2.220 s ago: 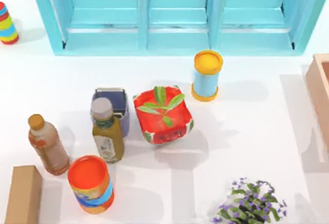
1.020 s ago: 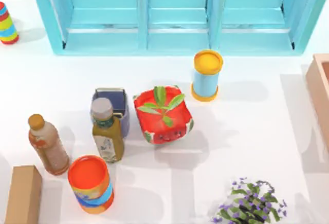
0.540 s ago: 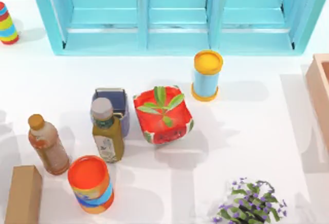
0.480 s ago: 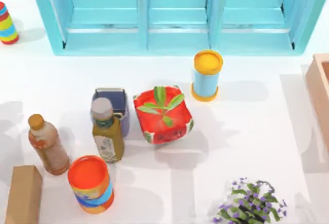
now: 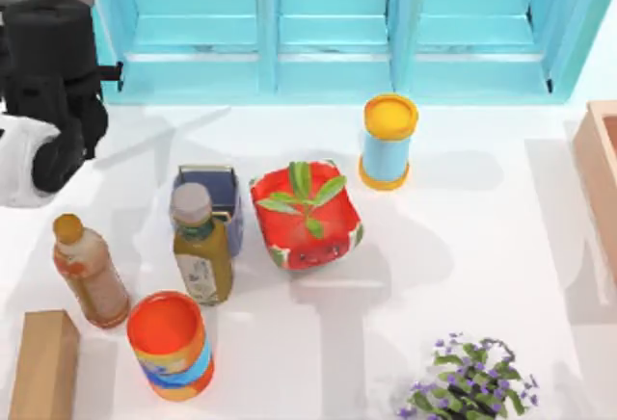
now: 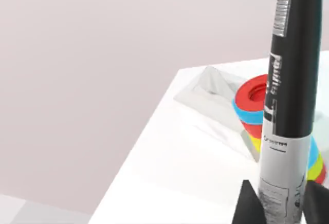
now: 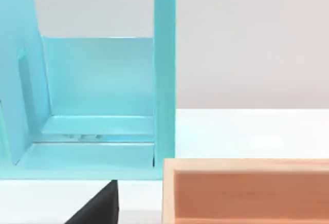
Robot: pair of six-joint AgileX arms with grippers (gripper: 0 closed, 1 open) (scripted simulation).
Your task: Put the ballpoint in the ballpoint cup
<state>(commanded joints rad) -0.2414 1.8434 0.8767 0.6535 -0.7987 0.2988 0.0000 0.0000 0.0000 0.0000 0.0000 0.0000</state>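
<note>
Left gripper (image 6: pixel 277 211) sits up at the bench's (image 5: pixel 482 247) far-left corner, fingers clamped on the black ballpoint (image 6: pixel 290 95), with a striped ring toy (image 6: pixel 259 108) behind it. Ballpoint cup (image 5: pixel 212 198) is right of that, behind a green bottle (image 5: pixel 201 247) and left of the red plant pot (image 5: pixel 307 216). Right gripper, can't tell.

The top camera is looking straight down on the white table (image 5: pixel 463 247), taking in the turquoise shelf (image 5: pixel 328 25) along its far edge. The right wrist camera is sitting low, facing that same shelf (image 7: pixel 97 95) closely (beside a wooden box (image 7: pixel 247 190)). The left wrist camera is looking past the table's corner (image 6: pixel 169 172) toward a plain wall.
</note>
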